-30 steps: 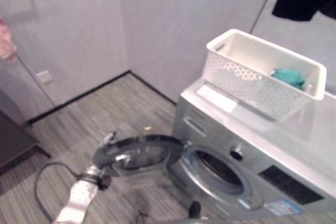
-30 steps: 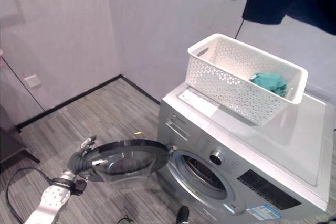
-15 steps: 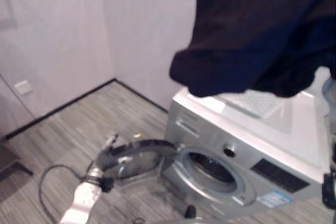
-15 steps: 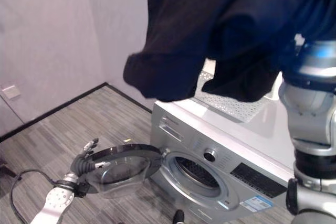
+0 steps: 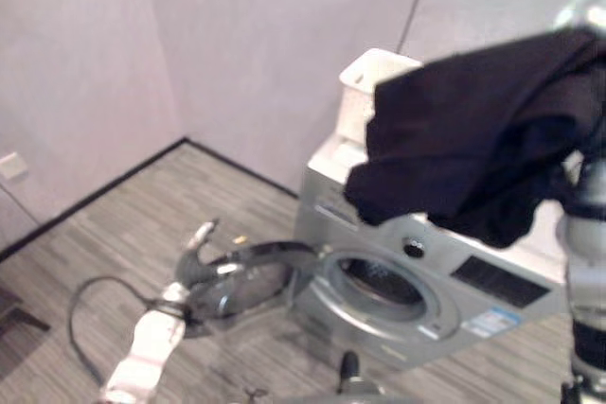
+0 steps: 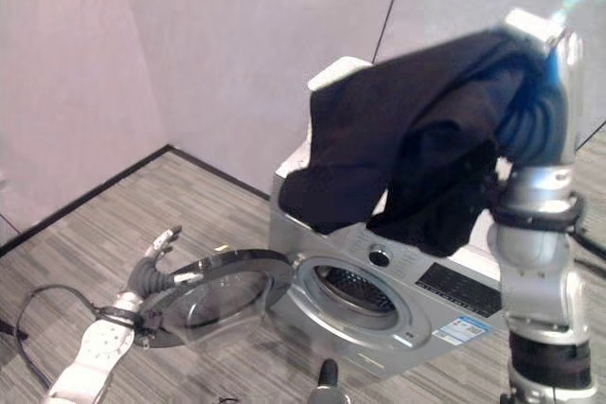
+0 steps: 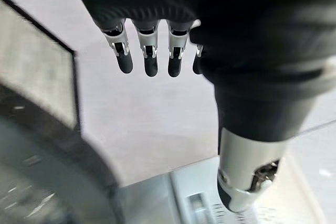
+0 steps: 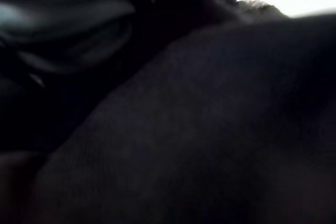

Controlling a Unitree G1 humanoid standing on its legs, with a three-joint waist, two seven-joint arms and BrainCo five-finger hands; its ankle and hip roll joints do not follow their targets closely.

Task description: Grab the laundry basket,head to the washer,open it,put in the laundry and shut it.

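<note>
**Dark cloth hangs over the washer**

The washer [image 6: 379, 272] stands by the wall with its round door [image 6: 213, 295] swung wide open. The left hand [image 6: 156, 267] is at the far edge of the door, away from the washer, fingers [image 7: 149, 59] straight and loose, holding nothing. A big dark cloth [image 6: 417, 153] hangs above the washer, hanging from the raised right hand. It covers the right hand, which is gripping it. The cloth also hides most of the white basket [image 5: 365, 82] on top of the washer; just one corner peeks out.
</note>
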